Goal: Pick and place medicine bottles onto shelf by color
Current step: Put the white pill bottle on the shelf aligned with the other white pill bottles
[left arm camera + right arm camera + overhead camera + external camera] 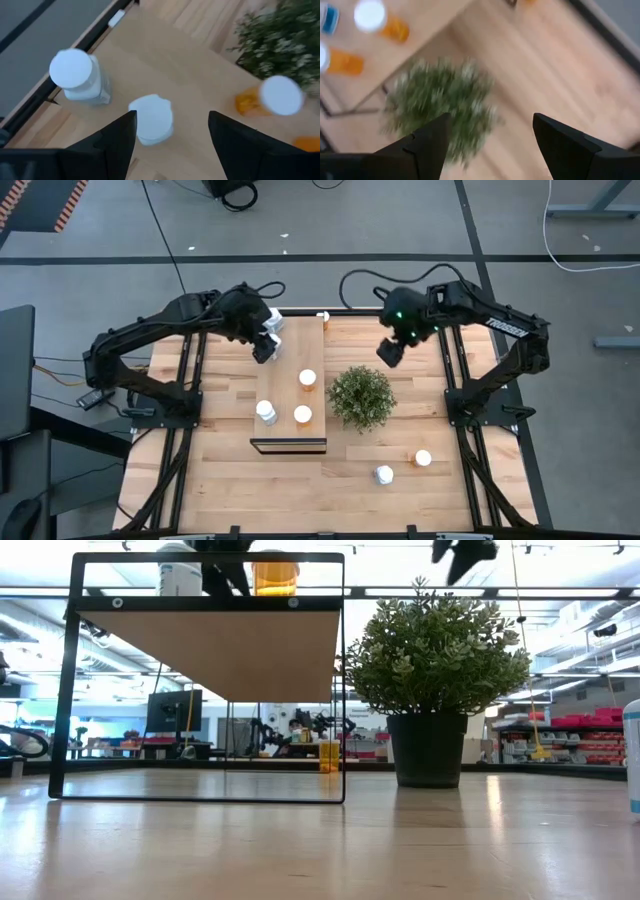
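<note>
Both arms raised over the far half of the table, fingers spread.

Near the front edge, two bottles stand on the table (230,480). On the shelf (290,385), the left gripper (264,348) hangs spread above a white bottle (151,119), not gripping it. Farther right, the right gripper (391,352) hovers spread and empty beyond the plant (361,397).
</note>
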Motion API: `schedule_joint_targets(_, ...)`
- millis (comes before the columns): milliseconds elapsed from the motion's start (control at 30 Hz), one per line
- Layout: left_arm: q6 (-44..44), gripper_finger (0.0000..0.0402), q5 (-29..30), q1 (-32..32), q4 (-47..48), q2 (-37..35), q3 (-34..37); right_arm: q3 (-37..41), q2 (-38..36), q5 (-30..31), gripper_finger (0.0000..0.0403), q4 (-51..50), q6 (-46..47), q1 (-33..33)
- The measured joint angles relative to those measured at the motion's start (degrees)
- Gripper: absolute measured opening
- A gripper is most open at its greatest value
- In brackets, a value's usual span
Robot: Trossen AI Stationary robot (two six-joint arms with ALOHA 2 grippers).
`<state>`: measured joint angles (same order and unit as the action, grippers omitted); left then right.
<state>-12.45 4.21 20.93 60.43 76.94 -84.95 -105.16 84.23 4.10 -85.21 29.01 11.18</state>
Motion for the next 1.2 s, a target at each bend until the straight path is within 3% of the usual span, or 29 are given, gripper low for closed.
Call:
schedule_joint_targets(333, 0.0, 0.0252, -0.7, -1.0, -5.8, -6.0, 0.0, 0.1, -0.4, -0.5, 0.0286, -4.8, 23.8, -16.2)
schedule_joint_targets(533, 0.2, 0.0248, -2.8, -1.1, -8.0, -8.2, 0.0, 6.2, -0.1, -1.2, 0.0286, -4.5, 38.9, -27.2)
schedule_joint_targets(867, 3.0, 0.0248, -5.6, -1.3, -11.0, -8.1, 0.0, 25.4, 0.0, -1.0, 0.0286, 20.8, 55.2, -42.9)
schedule_joint_targets(1000, 2.8, 0.0251, -5.7, -1.3, -11.5, -8.1, 0.0, 32.6, 0.0, -3.7, 0.0287, 26.6, 62.7, -45.8)
schedule_joint_targets(1200, 1.9, 0.0249, -7.8, -1.3, -11.3, -8.1, 0.0, 38.5, 0.0, -3.6, 0.0287, 35.6, 64.0, -47.1)
